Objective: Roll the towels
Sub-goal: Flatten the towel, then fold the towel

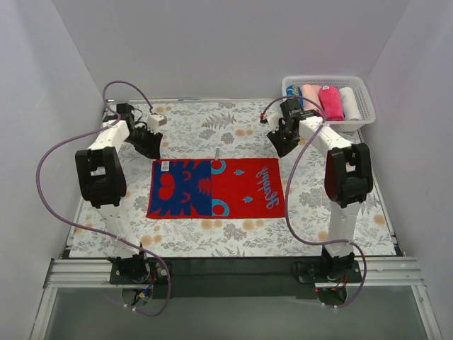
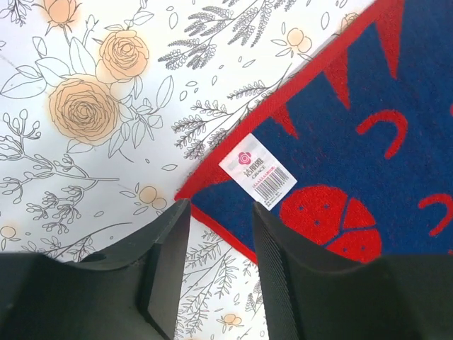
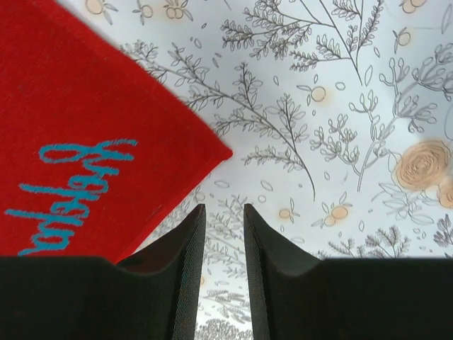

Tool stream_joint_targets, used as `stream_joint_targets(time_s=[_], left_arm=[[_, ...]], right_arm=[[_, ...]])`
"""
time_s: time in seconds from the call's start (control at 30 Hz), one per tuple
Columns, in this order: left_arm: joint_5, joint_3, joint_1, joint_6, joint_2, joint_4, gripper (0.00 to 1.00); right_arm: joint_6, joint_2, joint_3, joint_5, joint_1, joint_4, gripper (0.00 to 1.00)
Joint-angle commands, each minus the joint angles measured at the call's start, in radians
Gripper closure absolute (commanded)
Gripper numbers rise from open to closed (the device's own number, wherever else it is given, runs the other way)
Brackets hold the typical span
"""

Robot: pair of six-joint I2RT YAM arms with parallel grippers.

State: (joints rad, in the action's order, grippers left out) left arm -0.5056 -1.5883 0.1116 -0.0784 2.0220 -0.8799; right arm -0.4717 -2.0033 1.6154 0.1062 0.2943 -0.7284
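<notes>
Frame: aluminium rail (image 1: 226, 278) runs across the near edge; both of your arm bases are bolted to it, and a purple cable loops up from each.
Surface: bench cloth (image 1: 233, 237), white with grey foliage and orange roses, lies flat over nearly the whole top.
Task thing: red towel (image 1: 216, 188) lies flat and unrolled at the middle of the bench cloth, long side across your view. Its left half carries a blue panel with red marks, its right half teal script.
Label: white barcode tag (image 2: 257, 172) sits on the blue panel, near the towel's far left corner.
Left tool: your left tool (image 2: 221, 209) hangs over that far left corner, fingers apart, released, gripping nothing.
Right tool: your right tool (image 3: 224, 209) hangs just off the far right corner, fingers parted by a narrow gap, released. Only bench cloth shows between them.
Basket: white slotted basket (image 1: 366, 99) stands at the far right corner of the bench, close to the walls.
Rolls: four lie side by side in it, from your left: blue roll (image 1: 294, 94), peach roll (image 1: 311, 98), hot-pink towel (image 1: 330, 103), white roll (image 1: 350, 103).
Room: plain white walls (image 1: 212, 49) close in the bench on the left, back and right.
</notes>
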Motion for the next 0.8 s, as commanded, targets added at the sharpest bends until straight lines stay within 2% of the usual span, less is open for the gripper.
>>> stream_joint_targets(time_s=[0.0, 0.27, 0.53, 0.63, 0.77], left_arm=[[0.009, -0.056, 0.010, 0.043, -0.010, 0.024, 0.62], [0.025, -0.056, 0.013, 0.063, 0.003, 0.029, 0.55], [0.035, -0.071, 0.016, 0.068, 0.027, 0.019, 0.52], [0.044, -0.084, 0.020, 0.066, 0.050, 0.021, 0.51], [0.052, -0.117, 0.023, 0.066, 0.089, 0.009, 0.51]], right_arm=[[0.016, -0.040, 0.058, -0.005, 0.003, 0.004, 0.69], [0.036, -0.138, 0.112, 0.020, -0.003, 0.017, 0.62], [0.042, -0.196, 0.113, 0.012, -0.003, 0.035, 0.61], [0.042, -0.209, 0.106, 0.024, -0.001, 0.037, 0.67], [0.035, -0.210, 0.090, 0.033, -0.001, 0.034, 0.91]])
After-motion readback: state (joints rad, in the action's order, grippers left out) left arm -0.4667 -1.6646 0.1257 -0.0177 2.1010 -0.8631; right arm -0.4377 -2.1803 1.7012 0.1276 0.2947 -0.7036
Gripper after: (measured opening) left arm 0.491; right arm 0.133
